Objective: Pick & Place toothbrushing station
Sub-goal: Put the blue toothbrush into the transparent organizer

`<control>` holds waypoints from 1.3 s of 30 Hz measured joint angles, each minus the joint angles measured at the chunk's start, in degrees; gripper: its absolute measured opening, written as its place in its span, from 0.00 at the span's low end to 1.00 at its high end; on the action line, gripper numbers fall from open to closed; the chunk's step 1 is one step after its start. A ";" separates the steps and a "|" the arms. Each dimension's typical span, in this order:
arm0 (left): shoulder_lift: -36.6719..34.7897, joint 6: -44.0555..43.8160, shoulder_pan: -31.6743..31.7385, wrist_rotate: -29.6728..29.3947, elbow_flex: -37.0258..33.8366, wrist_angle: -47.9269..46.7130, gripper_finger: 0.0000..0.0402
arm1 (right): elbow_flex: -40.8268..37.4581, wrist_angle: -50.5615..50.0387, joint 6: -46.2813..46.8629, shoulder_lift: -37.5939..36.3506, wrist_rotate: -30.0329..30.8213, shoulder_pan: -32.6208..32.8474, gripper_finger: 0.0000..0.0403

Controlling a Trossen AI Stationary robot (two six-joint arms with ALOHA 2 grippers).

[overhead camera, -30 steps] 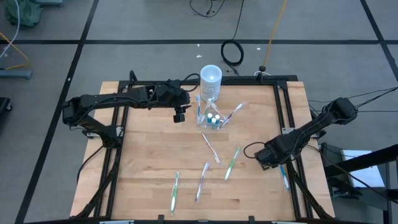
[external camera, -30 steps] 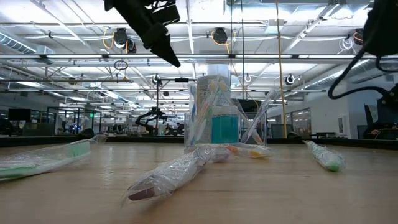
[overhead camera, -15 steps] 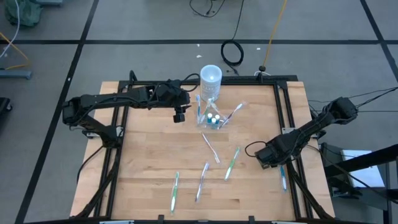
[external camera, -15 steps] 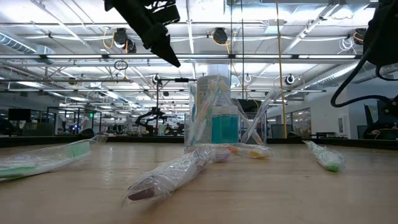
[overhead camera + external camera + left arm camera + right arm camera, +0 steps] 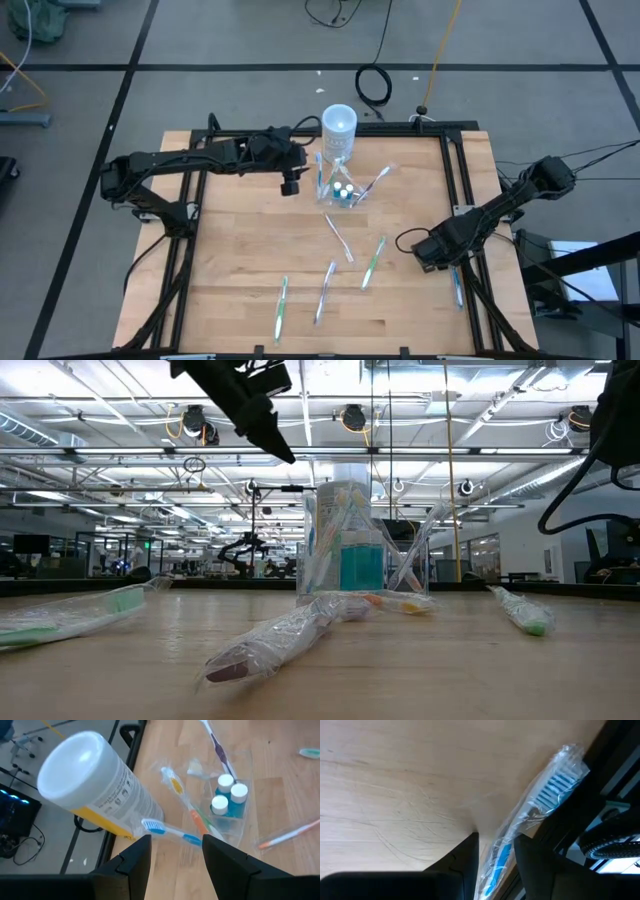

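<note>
The right pincer [image 5: 495, 851], fingers apart, is straddling a wrapped blue toothbrush [image 5: 535, 822] lying lengthwise between them, far from the clear container [image 5: 342, 190], beside which the left pincer [image 5: 290, 186] is hovering, fingers apart.

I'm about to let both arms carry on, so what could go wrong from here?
1. The blue toothbrush lies by the black rail; the right gripper, open around it, might nudge it against the rail.
2. The left gripper, open, hovers beside the white cylinder and clear container; descending could tip either.
</note>
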 joint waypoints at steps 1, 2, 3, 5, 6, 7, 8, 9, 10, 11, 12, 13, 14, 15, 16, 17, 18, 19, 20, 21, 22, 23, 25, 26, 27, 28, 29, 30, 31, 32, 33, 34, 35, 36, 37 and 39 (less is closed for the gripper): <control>0.00 0.02 0.00 0.00 0.00 0.51 0.46 | 0.01 -0.01 -0.01 0.00 0.00 0.00 0.28; 0.00 0.05 0.00 0.00 0.00 0.99 0.46 | 0.02 -0.01 -0.03 0.00 0.00 0.00 0.28; 0.00 0.11 0.00 0.00 0.00 1.53 0.46 | 0.02 -0.01 -0.04 0.00 0.00 0.00 0.28; 0.00 0.11 0.00 0.00 0.00 2.45 0.46 | 0.04 -0.07 -0.30 -0.06 -0.02 0.00 0.28; 0.00 0.12 0.00 0.00 0.00 3.07 0.46 | 0.04 -0.08 -0.50 -0.25 -0.04 0.00 0.28; 0.00 0.14 0.00 0.00 0.00 3.71 0.46 | 0.04 -0.11 -0.58 -0.48 -0.04 0.00 0.28; 0.00 0.15 0.00 0.00 0.00 4.32 0.46 | 0.16 -0.23 -0.66 -0.74 -0.01 0.00 0.28; 0.00 0.17 0.00 -0.02 0.00 4.99 0.46 | 0.38 -0.41 -0.67 -1.03 0.03 0.00 0.28; 0.00 0.20 0.00 0.00 0.00 5.60 0.46 | 0.63 -0.59 -0.66 -1.31 0.07 0.00 0.28; 0.00 0.20 0.00 -0.02 0.00 6.16 0.46 | 0.97 -0.88 -0.51 -1.58 0.13 0.00 0.28; 0.00 0.22 0.00 -0.02 0.00 6.69 0.46 | 1.32 -1.26 -0.18 -1.68 0.15 0.00 0.28; 0.00 0.20 0.00 0.00 0.00 7.21 0.46 | 1.68 -1.62 -0.02 -1.78 0.15 0.00 0.28; 0.00 0.22 0.00 -0.01 0.00 7.71 0.46 | 2.06 -2.11 0.00 -1.83 0.17 0.00 0.28; 0.00 0.22 0.00 -0.02 0.00 8.05 0.46 | 2.30 -2.44 -0.01 -1.85 0.16 0.00 0.28; 0.00 0.22 0.00 -0.02 0.00 8.21 0.46 | 2.32 -2.48 -0.01 -1.86 0.15 0.00 0.28; 0.00 0.22 0.00 -0.01 0.00 8.47 0.46 | 2.30 -2.50 0.00 -1.86 0.17 0.00 0.28; 0.00 0.20 0.00 -0.02 0.00 8.72 0.46 | 2.29 -2.50 0.00 -1.85 0.17 0.00 0.28; 0.00 0.22 0.00 0.00 0.00 8.85 0.46 | 2.29 -2.53 0.06 -1.86 0.27 0.00 0.28; 0.00 0.22 0.00 -0.02 0.00 8.93 0.46 | 2.30 -2.53 0.34 -1.86 0.64 0.01 0.28; 0.00 0.22 0.00 0.00 0.00 8.96 0.46 | 2.30 -2.53 1.23 -1.86 1.53 0.04 0.28; 0.00 0.22 0.00 -0.01 0.00 8.94 0.46 | 2.29 -2.50 1.90 -1.86 2.08 0.04 0.28; 0.00 0.22 0.00 -0.02 0.00 8.92 0.46 | 2.29 -2.50 2.84 -1.86 2.92 0.12 0.28; 0.00 0.22 0.00 0.00 0.00 8.93 0.46 | 2.29 -2.89 5.01 -1.84 2.88 0.25 0.28; 0.00 0.22 0.00 0.00 0.00 8.92 0.46 | 2.26 -2.98 6.23 -1.86 2.62 0.57 0.28; 0.00 0.22 0.00 0.00 0.00 8.93 0.46 | 2.25 -3.23 7.25 -1.84 1.71 1.02 0.28; 0.00 0.22 0.00 0.00 0.00 8.90 0.46 | 2.25 -3.32 8.30 -1.84 0.77 1.60 0.28; 0.00 0.22 0.00 0.00 0.00 8.90 0.46 | 2.25 -3.36 9.37 -1.86 -0.20 2.23 0.28; 0.00 0.22 0.00 0.00 0.00 8.92 0.46 | 2.23 -3.41 10.69 -1.86 -1.10 2.95 0.28; 0.00 0.23 0.00 -0.01 0.00 8.90 0.46 | 2.23 -3.42 11.99 -1.86 -1.60 3.67 0.28; 0.00 0.35 0.00 0.00 0.00 8.91 0.46 | 2.23 -3.27 13.25 -1.86 -1.53 4.42 0.28; 0.00 0.60 0.00 -0.02 0.00 8.90 0.46 | 2.23 -3.33 14.40 -1.86 -1.35 5.08 0.28; 0.00 0.85 0.00 0.00 0.00 8.90 0.46 | 2.24 -3.36 15.62 -1.86 -1.29 5.63 0.28; 0.00 1.20 0.00 0.00 0.00 8.90 0.46 | 2.24 -3.34 16.84 -1.86 -1.29 6.14 0.28; 0.00 1.40 0.00 0.00 0.00 8.90 0.46 | 2.23 -3.33 17.84 -1.86 -1.22 6.59 0.28; 0.00 1.54 0.00 0.00 0.00 8.90 0.46 | 2.24 -3.34 18.49 -1.86 -1.11 6.95 0.28; 0.00 1.57 0.00 0.00 0.00 8.89 0.46 | 2.23 -3.93 19.66 -1.86 -0.98 7.55 0.28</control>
